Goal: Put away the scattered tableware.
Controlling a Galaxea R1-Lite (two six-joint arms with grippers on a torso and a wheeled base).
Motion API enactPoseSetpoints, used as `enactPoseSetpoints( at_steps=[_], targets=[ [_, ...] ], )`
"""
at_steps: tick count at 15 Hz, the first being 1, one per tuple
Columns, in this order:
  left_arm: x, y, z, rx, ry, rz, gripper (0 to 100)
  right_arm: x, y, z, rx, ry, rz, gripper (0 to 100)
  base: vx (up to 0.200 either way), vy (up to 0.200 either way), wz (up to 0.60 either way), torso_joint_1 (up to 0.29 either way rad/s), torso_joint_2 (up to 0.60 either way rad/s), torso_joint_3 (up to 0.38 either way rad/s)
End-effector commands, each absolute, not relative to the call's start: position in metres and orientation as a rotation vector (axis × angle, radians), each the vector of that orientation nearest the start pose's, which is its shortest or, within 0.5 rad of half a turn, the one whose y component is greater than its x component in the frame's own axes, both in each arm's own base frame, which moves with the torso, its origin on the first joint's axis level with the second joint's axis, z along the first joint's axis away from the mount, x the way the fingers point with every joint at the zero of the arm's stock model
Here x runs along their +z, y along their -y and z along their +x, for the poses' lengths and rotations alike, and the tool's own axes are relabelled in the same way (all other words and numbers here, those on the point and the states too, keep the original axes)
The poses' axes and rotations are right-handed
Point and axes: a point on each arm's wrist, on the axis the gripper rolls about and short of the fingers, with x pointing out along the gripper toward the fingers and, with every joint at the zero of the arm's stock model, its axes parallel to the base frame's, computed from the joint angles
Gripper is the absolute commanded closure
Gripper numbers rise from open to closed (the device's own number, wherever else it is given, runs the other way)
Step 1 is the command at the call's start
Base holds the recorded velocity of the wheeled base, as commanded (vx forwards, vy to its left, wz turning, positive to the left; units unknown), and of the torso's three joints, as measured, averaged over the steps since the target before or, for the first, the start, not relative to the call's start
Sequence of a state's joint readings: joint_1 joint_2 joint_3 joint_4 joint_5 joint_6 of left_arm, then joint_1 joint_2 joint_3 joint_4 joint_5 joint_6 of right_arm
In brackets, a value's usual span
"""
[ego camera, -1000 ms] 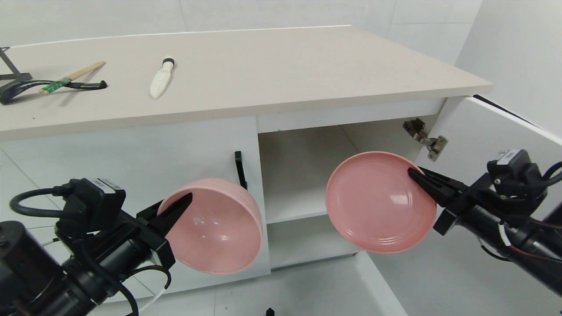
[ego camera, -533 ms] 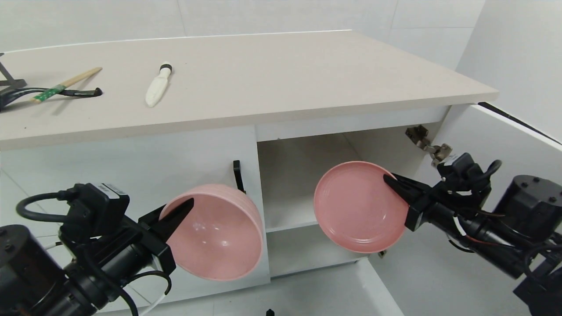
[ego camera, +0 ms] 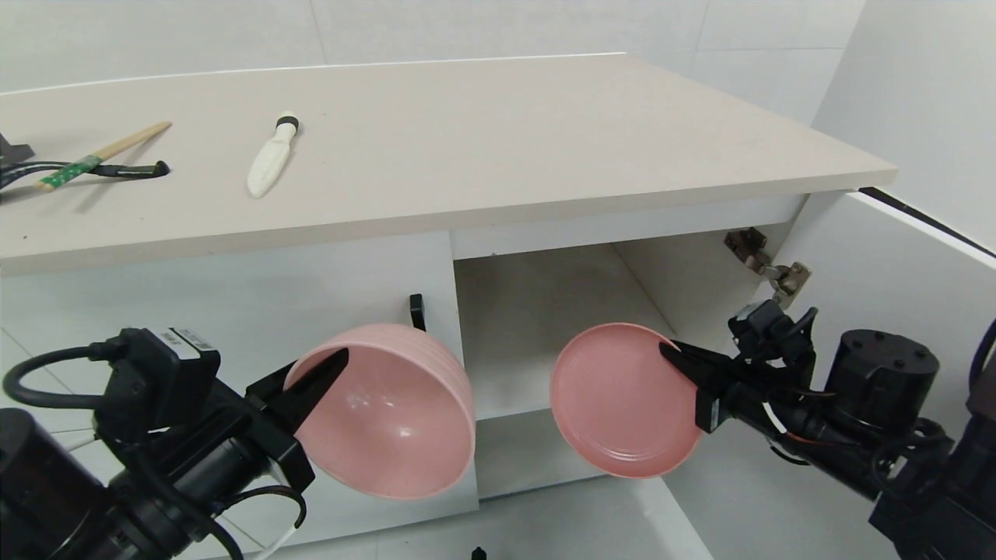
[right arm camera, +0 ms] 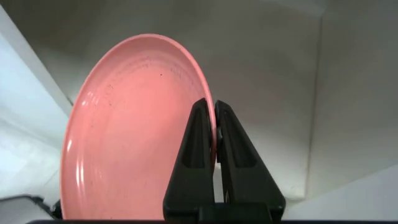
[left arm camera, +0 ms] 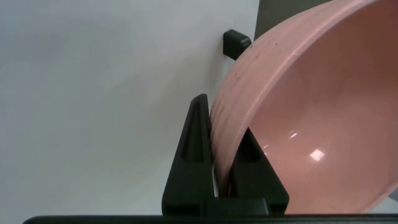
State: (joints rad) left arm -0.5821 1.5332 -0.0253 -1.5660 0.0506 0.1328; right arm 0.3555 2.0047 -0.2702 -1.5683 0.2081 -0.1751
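My left gripper (ego camera: pixel 315 373) is shut on the rim of a pink bowl (ego camera: pixel 397 420), held on edge in front of the closed left cabinet door (ego camera: pixel 233 303); the left wrist view has the bowl (left arm camera: pixel 311 118) clamped by that gripper (left arm camera: pixel 224 134). To the right, a pink plate (ego camera: pixel 622 400) is held upright by its rim in my shut right gripper (ego camera: pixel 677 358), at the mouth of the open cabinet (ego camera: pixel 545 311). From the right wrist, the plate's face is seen with the cabinet behind it, that gripper (right arm camera: pixel 213 115) pinching its edge.
The open cabinet door (ego camera: pixel 895 272) stands at the right with its hinge (ego camera: pixel 766 264). On the countertop (ego camera: pixel 482 132) lie a white knife (ego camera: pixel 268 159), a wooden chopstick (ego camera: pixel 101 152) and a black utensil (ego camera: pixel 93 169). A black handle (ego camera: pixel 417 309) sits on the closed door.
The right arm has carried the plate lower and leftward, toward the cabinet opening. The head camera has shifted a little. The left gripper with the bowl has hardly moved.
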Motion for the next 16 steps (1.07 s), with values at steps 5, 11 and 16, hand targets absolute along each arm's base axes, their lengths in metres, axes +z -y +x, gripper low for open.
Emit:
enactPoseSetpoints(
  at_steps=[5,11,16],
  targets=[
    [0.125,0.093,0.151,-0.504,0.032,0.162,100,0.047,-0.117,0.299,0.565,-0.149,-0.018,100,0.04,0.0,0.0,0.0,0.0,0.0],
    [0.121,0.093,0.15,-0.514,0.0,0.195,100,0.023,-0.132,0.315,0.54,-0.205,0.077,100,0.0,0.0,0.0,0.0,0.0,0.0],
    [0.122,0.093,0.149,-0.518,0.005,0.2,100,0.015,-0.139,0.335,0.527,-0.184,0.133,100,0.0,0.0,0.0,0.0,0.0,0.0]
  ],
)
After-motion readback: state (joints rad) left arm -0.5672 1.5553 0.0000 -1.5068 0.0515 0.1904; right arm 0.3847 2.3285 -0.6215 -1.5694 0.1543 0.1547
